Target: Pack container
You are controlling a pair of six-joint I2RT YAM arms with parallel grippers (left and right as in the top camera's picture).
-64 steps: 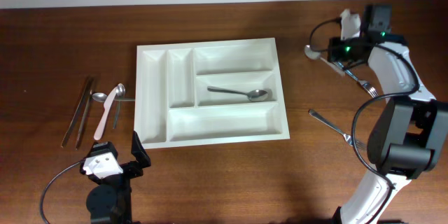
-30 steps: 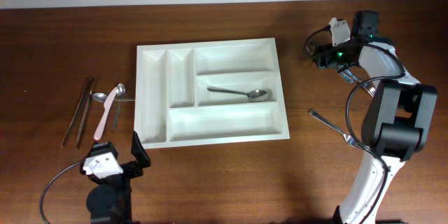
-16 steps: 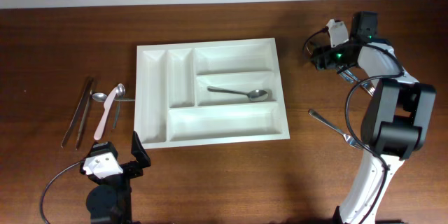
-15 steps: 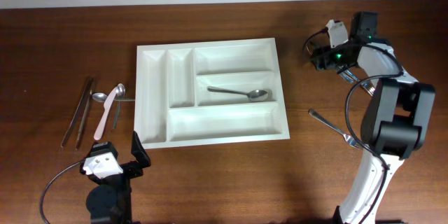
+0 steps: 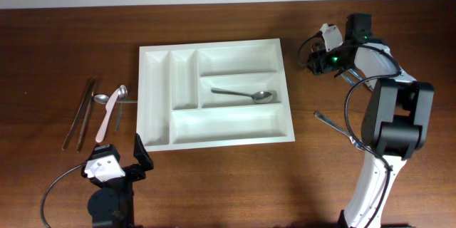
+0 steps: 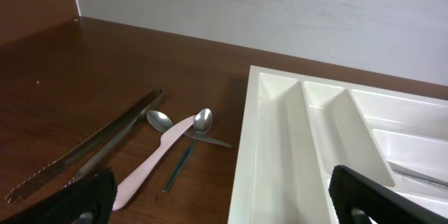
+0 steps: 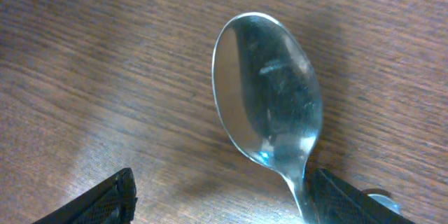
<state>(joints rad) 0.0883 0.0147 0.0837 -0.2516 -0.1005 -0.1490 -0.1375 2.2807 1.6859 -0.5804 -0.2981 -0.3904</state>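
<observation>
white plastic container sits mid-way across the dark wood table, long side running left-right in the overhead view: two narrow compartments at its left, three wide ones stacked at its right. one steel spoon lies flat in the middle wide compartment, bowl toward the tray's right wall; the other four show bare white floors.

just left of the container, apart from its rim, lies a loose cluster: metal tongs furthest out, then a pale pink knife w/ two small spoons by its upper end & a dark-handled utensil partly under them. left gripper hangs well above the tabletop at the table's near edge, jaws spread wide w/ nothing btwn them, tray corner & cluster ahead of it.

right of the container, well apart from it, right gripper is down at the tabletop, jaws wide & straddling a second steel spoon that rests on the wood. the spoon's neck runs close by one finger; contact can't be told. a fork lies nearer the r arm's base, partly under its cable.
</observation>
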